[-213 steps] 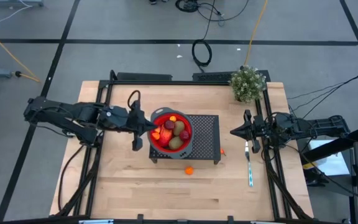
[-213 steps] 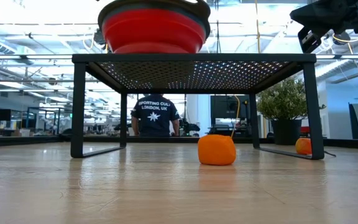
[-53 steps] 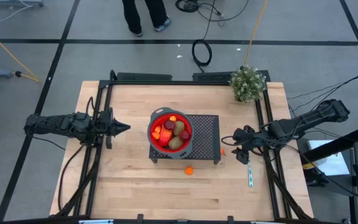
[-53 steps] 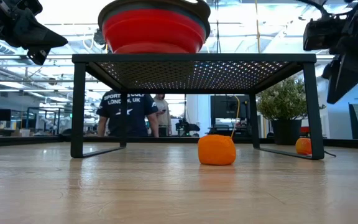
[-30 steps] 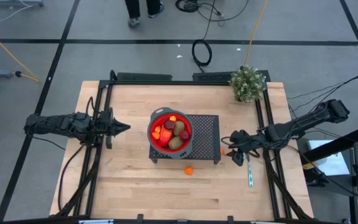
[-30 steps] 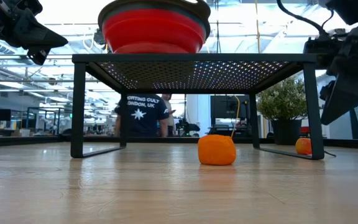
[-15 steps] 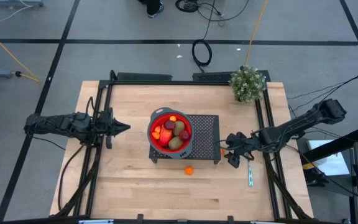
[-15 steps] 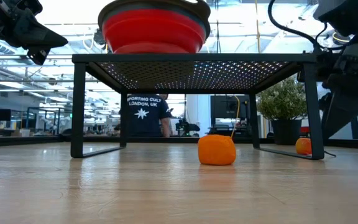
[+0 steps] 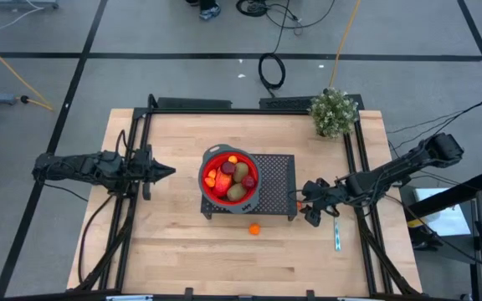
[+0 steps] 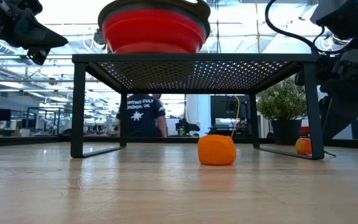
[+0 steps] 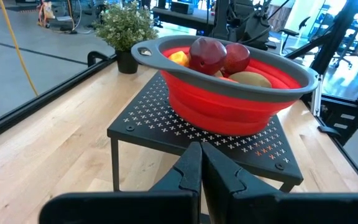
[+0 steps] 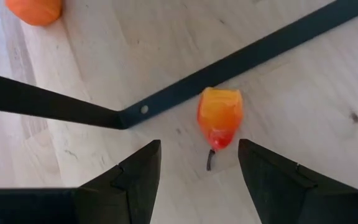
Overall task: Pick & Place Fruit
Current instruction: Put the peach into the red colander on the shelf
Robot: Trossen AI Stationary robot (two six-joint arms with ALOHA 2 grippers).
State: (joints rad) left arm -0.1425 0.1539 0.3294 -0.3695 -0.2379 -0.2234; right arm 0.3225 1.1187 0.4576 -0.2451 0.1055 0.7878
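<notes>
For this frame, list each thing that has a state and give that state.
Left tool: shut, empty, left of the stand.
Right tool: open, over the small orange-red fruit, not touching.
Red bowl: upright on the stand, holding fruit.
Orange ball: loose on the table.

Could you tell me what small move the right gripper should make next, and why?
Probably lower straight down and close. The right gripper is open, with the small orange-red fruit lying on the table just ahead of its fingers, beside the rack's foot bar.
</notes>
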